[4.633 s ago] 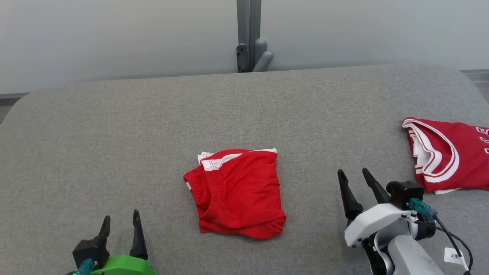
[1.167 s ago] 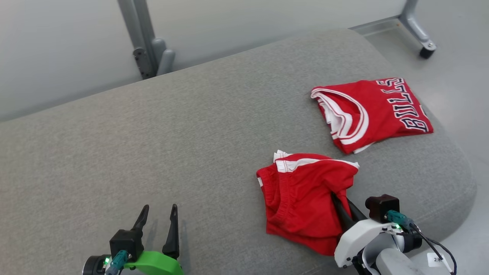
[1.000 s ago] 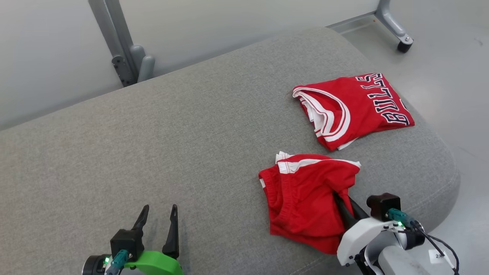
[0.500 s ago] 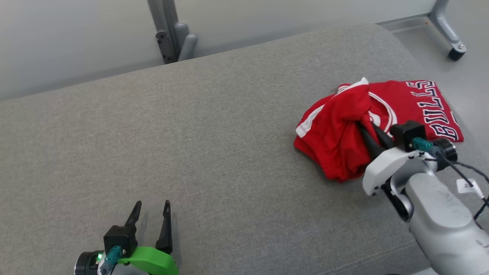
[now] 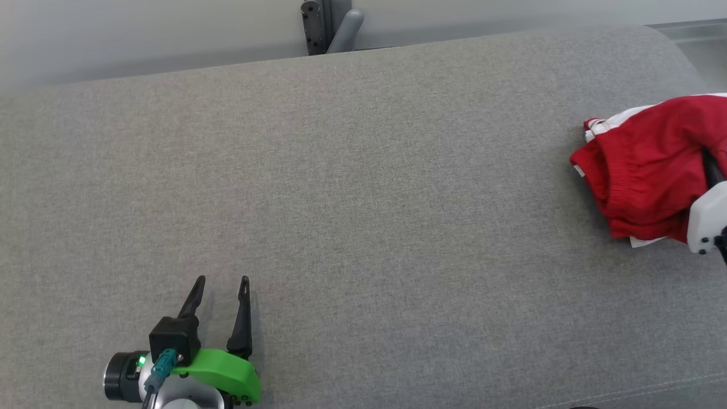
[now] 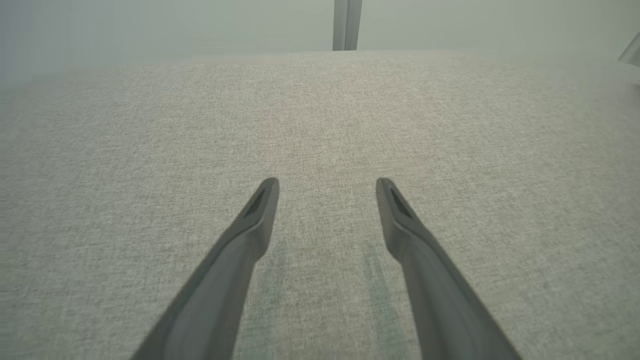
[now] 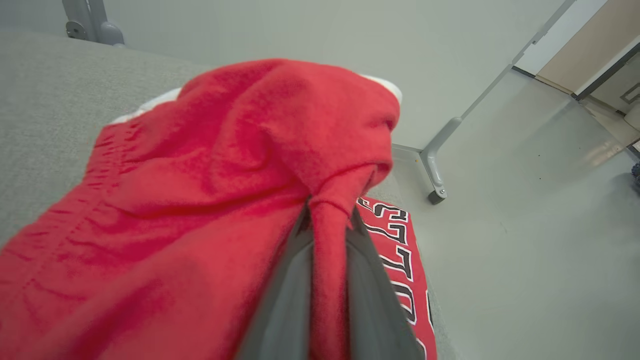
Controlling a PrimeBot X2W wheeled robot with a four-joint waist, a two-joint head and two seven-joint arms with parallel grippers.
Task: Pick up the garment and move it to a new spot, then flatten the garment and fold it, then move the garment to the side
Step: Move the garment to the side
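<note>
The garment (image 5: 636, 170) is a pair of red shorts with white trim, bunched at the right edge of the head view. My right gripper (image 7: 327, 215) is shut on a fold of the garment (image 7: 225, 175), which drapes over its fingers. In the head view one dark finger (image 5: 711, 169) of it shows under the cloth. My left gripper (image 5: 221, 281) hovers open over bare cushion at the lower left, far from the garment, with nothing between its fingers (image 6: 260, 210).
A red jersey with dark lettering (image 7: 400, 270) lies under the held garment by the right end of the grey cushioned surface (image 5: 363, 170). A grey metal post (image 5: 326, 25) stands behind it. Past the right end, a caster leg (image 7: 435, 175) rests on the floor.
The head camera has swung left. My right gripper has carried the garment from the middle of the cushion rightward over the jersey. The left gripper has stayed open.
</note>
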